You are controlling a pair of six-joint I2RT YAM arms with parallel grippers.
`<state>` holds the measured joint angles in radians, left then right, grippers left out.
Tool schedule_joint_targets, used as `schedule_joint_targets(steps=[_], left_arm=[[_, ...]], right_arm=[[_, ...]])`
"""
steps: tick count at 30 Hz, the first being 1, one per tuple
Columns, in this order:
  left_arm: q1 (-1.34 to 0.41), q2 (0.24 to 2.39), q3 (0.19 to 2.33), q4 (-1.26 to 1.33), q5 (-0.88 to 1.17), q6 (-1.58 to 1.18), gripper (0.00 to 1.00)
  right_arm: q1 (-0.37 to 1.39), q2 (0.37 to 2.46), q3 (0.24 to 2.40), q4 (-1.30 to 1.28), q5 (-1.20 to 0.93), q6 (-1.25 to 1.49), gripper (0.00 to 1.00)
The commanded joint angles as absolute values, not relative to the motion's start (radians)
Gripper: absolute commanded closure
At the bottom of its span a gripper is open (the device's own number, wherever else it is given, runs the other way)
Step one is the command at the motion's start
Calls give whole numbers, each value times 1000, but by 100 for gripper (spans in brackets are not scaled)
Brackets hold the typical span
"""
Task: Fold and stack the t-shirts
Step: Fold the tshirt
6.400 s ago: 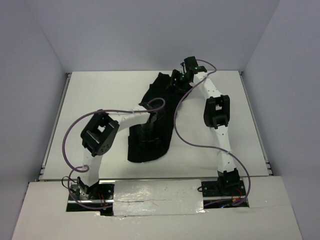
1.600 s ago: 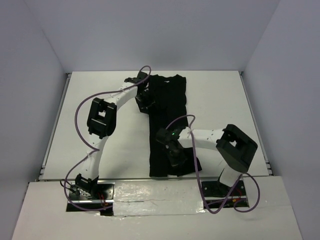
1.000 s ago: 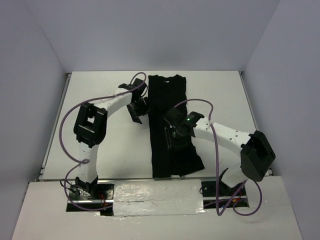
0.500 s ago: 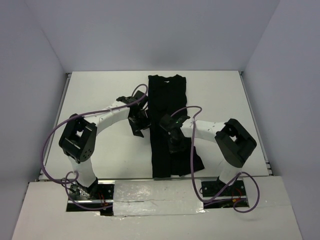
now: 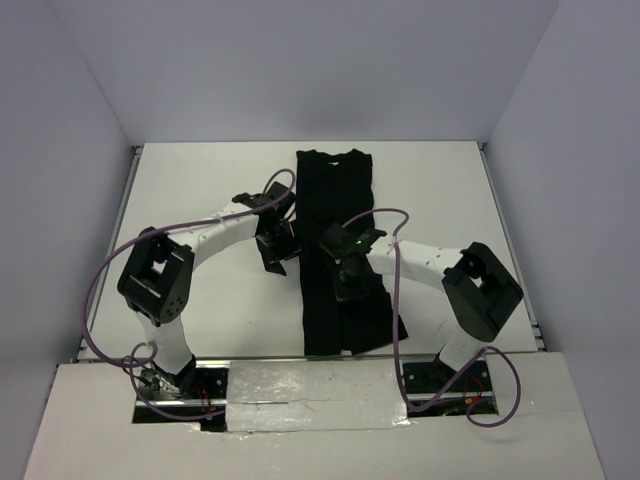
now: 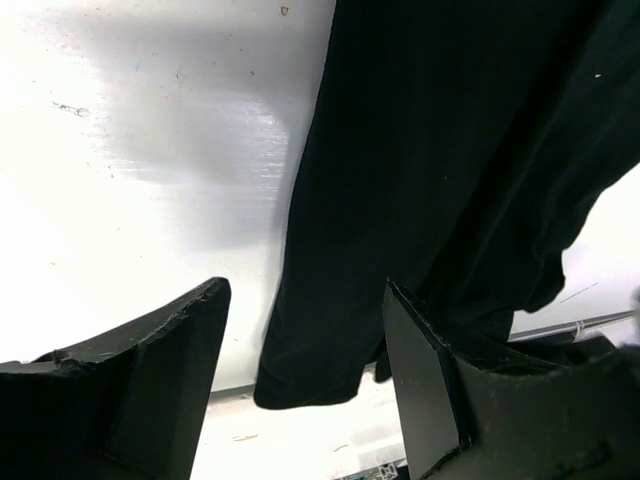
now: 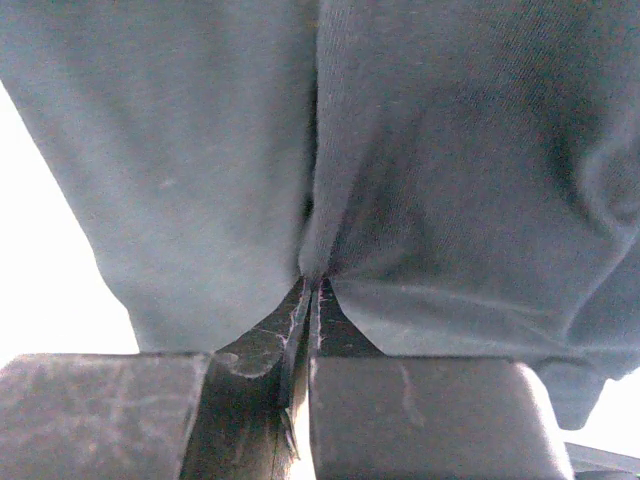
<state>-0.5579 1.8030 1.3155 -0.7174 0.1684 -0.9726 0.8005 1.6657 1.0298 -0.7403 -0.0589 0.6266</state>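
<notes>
The black t-shirt [image 5: 335,190] lies on the white table as a long narrow strip running from the far edge toward the near edge. My right gripper [image 5: 350,282] is down on its middle part, shut, with a small ridge of the cloth [image 7: 200,150] pinched between the tips of the right gripper [image 7: 310,285]. My left gripper [image 5: 275,250] hangs open just beside the strip's left edge. In the left wrist view the left gripper [image 6: 303,300] holds nothing, and the t-shirt [image 6: 450,150] runs past its right finger down to the near hem.
The white table [image 5: 200,190] is boxed in by pale walls on three sides. Metal rails run along its left edge [image 5: 108,250] and right edge [image 5: 515,250]. A taped strip [image 5: 320,385] lies between the arm bases. Purple cables loop over both arms.
My right gripper has closed on the cloth at the strip's middle. The left gripper has slid nearer along the shirt's left edge and stayed open.
</notes>
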Motion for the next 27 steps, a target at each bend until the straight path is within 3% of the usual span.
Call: schedule_joint_targets(steps=[1,19,20,22,25,27], left_arm=[[-555,1822,1345,-721,161,-962,24],[-555,1847,1324,-698,141,-960,24],[-555,1850,1321,-696,140,-959,24],[-557,1855,1324,-698,141,-954,24],[-560,1853,1339,-701,138,-942,23],[-561,1856,1342,-701,137,-936,23]], right_arm=[[796,1601,1077,-707,-107,678,100],[710,1565,1068,-652,-241,710,100],[707,1572,1072,-661,-251,703,99],[709,1623,1095,-684,-252,675,82],[707,1638,1095,-703,-273,658,78],[703,1591,1083,-699,-258,661,81]])
